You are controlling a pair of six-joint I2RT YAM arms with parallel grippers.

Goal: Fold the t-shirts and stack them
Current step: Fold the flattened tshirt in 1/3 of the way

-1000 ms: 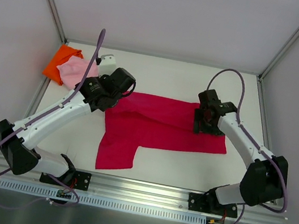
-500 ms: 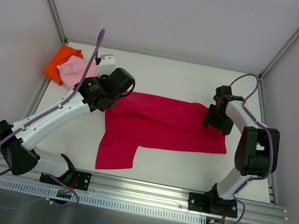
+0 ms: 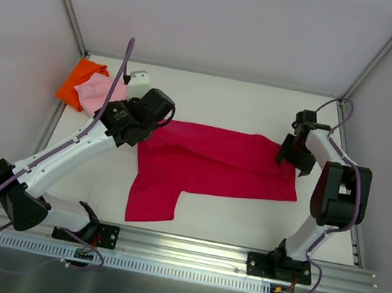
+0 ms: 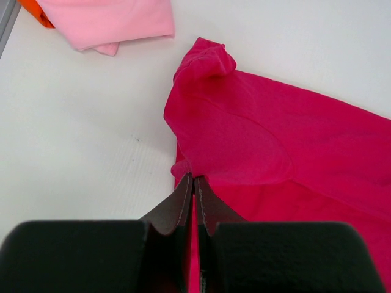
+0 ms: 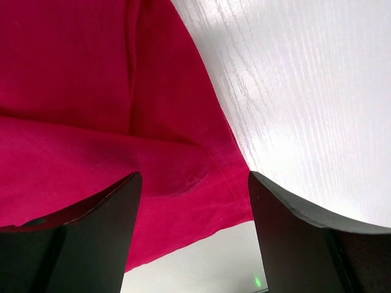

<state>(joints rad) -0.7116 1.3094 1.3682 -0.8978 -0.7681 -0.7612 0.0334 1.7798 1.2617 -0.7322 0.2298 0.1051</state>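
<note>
The crimson t-shirt (image 3: 207, 167) lies spread across the middle of the table, one flap hanging toward the front left. My left gripper (image 3: 146, 132) is shut on its left edge; in the left wrist view the fingertips (image 4: 194, 180) pinch the red cloth (image 4: 275, 140). My right gripper (image 3: 289, 158) is open and hovers over the shirt's right hem (image 5: 183, 183), with nothing held between the fingers. The light pink shirt (image 3: 99, 93) lies folded on the orange shirt (image 3: 81, 78) at the back left; the pink one also shows in the left wrist view (image 4: 104, 21).
The white table (image 3: 226, 99) is walled by a frame with grey panels on three sides. A metal rail (image 3: 186, 250) with both arm bases runs along the near edge. Purple cables loop above each arm.
My right gripper has moved right along the shirt, from inside its right part to its right edge. The left gripper and the folded shirts have stayed put.
</note>
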